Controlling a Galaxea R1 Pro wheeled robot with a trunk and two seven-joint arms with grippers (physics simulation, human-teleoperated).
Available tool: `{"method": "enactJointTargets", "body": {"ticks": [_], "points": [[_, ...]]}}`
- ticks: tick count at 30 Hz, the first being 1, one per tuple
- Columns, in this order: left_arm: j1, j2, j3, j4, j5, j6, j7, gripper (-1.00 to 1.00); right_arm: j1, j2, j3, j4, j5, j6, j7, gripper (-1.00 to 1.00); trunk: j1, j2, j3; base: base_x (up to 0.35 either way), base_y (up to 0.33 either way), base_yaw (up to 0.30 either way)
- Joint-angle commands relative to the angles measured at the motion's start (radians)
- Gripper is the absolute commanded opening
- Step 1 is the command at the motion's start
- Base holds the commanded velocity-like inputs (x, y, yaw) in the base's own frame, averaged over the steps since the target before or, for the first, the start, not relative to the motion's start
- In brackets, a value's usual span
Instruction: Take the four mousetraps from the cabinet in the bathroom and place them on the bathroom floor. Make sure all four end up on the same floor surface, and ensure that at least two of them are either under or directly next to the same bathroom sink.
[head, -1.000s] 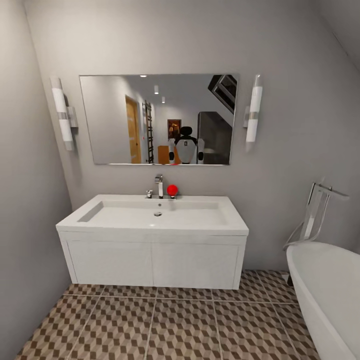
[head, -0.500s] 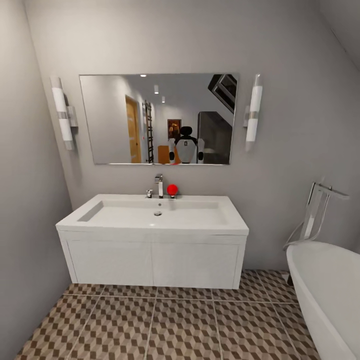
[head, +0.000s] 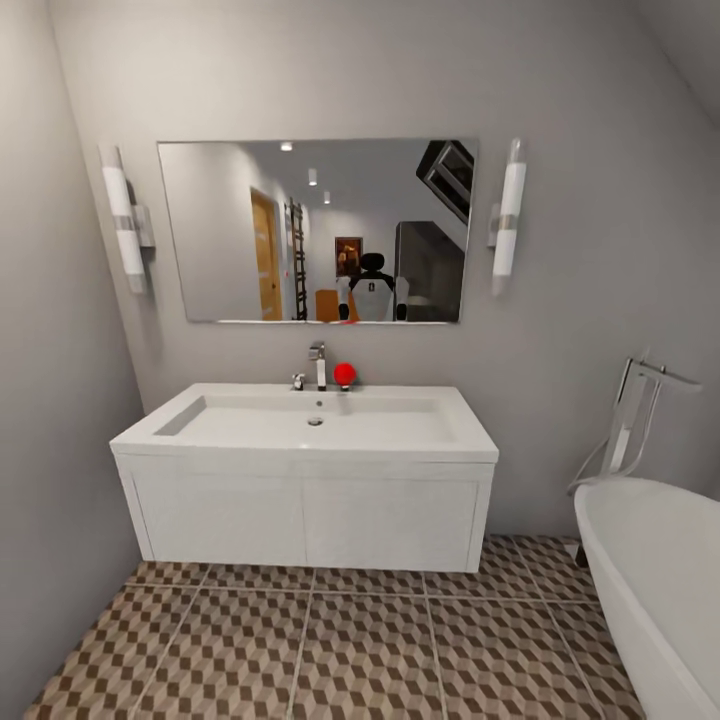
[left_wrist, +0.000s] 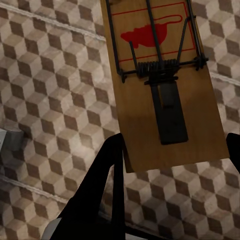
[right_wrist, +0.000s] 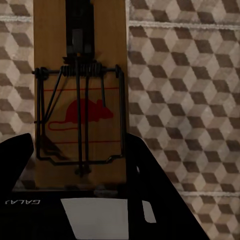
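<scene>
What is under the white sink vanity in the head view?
Under the white vanity lies cube-patterned floor in shadow; no mousetrap shows there. The floor further back under it is hidden.

Cube-patterned bathroom floor (head: 360, 650) spreading across the near ground, brown, beige and white tiles split by pale grout lines. White bathtub (head: 650, 590) standing on it at the near right. Same tiling running under the wall-hung vanity (head: 305, 520) at the far side.
</scene>
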Motion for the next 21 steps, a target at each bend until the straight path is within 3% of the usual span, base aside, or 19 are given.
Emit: {"method": "enactJointTargets", "body": {"ticks": [1, 7, 10, 18, 21], "points": [[0.0, 0.0, 0.002, -0.005, -0.001, 0.004, 0.004, -1.0, -0.001, 0.001, 0.006, -0.002, -0.005, 0.004, -0.004, -1.0, 0.004, -0.008, -0.004, 0.0, 0.0, 0.0], [-0.002, 0.003, -0.006, -0.092, -0.011, 0.024, 0.007, -1.0, -0.001, 0.003, 0.005, -0.075, -0.004, 0.014, -0.012, -1.0, 0.027, -0.05, -0.023, 0.0, 0.0, 0.0], [-0.002, 0.007, -0.008, -0.178, -0.017, 0.081, 0.008, -1.0, -0.001, 0.006, 0.005, -0.155, -0.005, 0.037, -0.026, -1.0, 0.038, -0.071, -0.033, 0.0, 0.0, 0.0], [-0.003, 0.016, -0.01, -0.488, -0.022, 0.348, 0.007, -1.0, -0.001, 0.011, 0.004, -0.35, -0.004, 0.172, -0.158, -1.0, 0.069, -0.127, -0.058, 0.0, 0.0, 0.0], [-0.003, 0.018, -0.01, -0.548, -0.023, 0.393, 0.007, -1.0, -0.001, 0.01, 0.004, -0.387, -0.004, 0.199, -0.175, -1.0, 0.081, -0.148, -0.067, 0.0, 0.0, 0.0]]}}
